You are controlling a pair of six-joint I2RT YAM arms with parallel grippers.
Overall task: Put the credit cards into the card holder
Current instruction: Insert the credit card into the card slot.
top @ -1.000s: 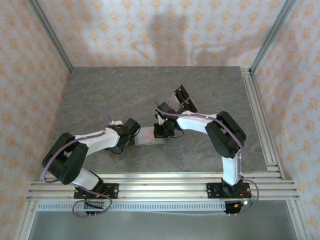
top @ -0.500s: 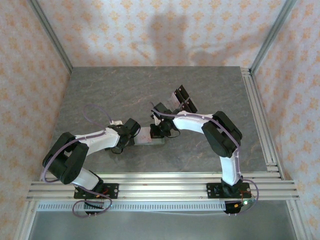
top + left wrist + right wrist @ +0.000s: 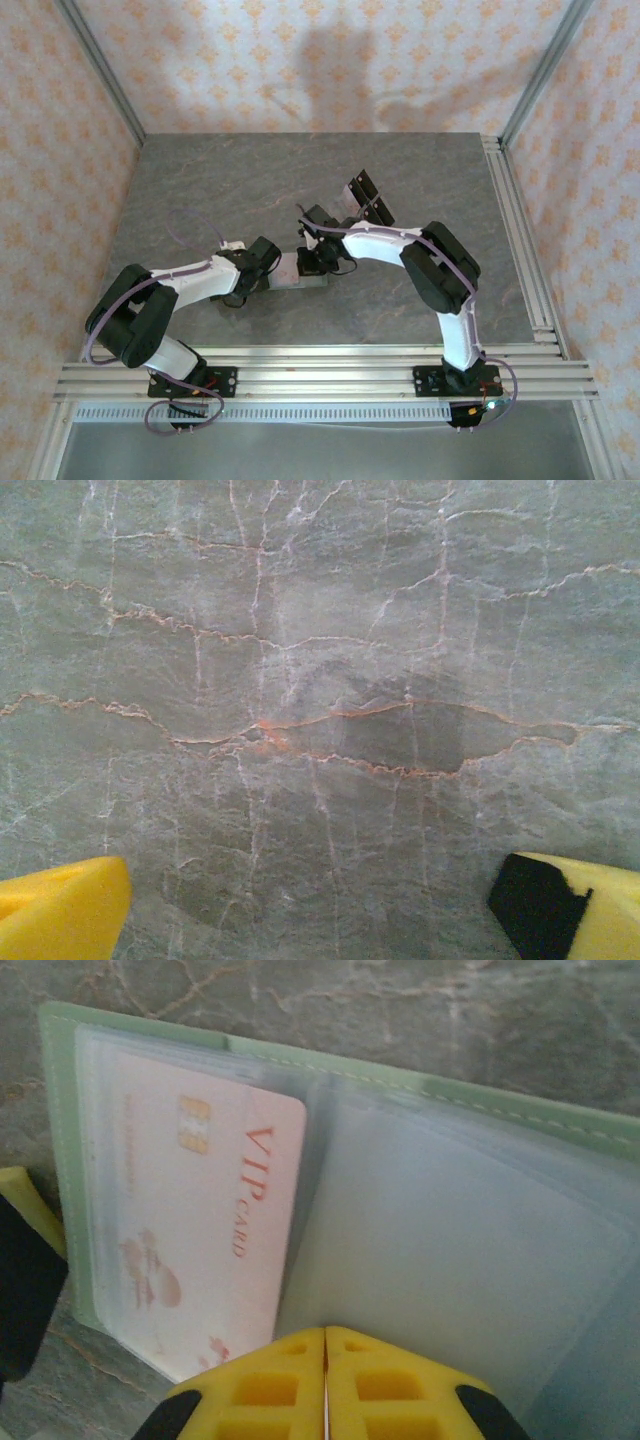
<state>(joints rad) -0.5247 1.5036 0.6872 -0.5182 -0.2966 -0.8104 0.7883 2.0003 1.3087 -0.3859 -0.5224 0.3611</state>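
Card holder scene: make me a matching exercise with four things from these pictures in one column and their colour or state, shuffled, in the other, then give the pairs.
Column one:
1. VIP card
2. card holder
3. left fingers
4. right fingers

Column two:
A. pressed together
B. spread wide above the stone table
C. lying open, green-edged
D. pale pink with red lettering

Pairs: 1-D, 2-C, 3-B, 4-A
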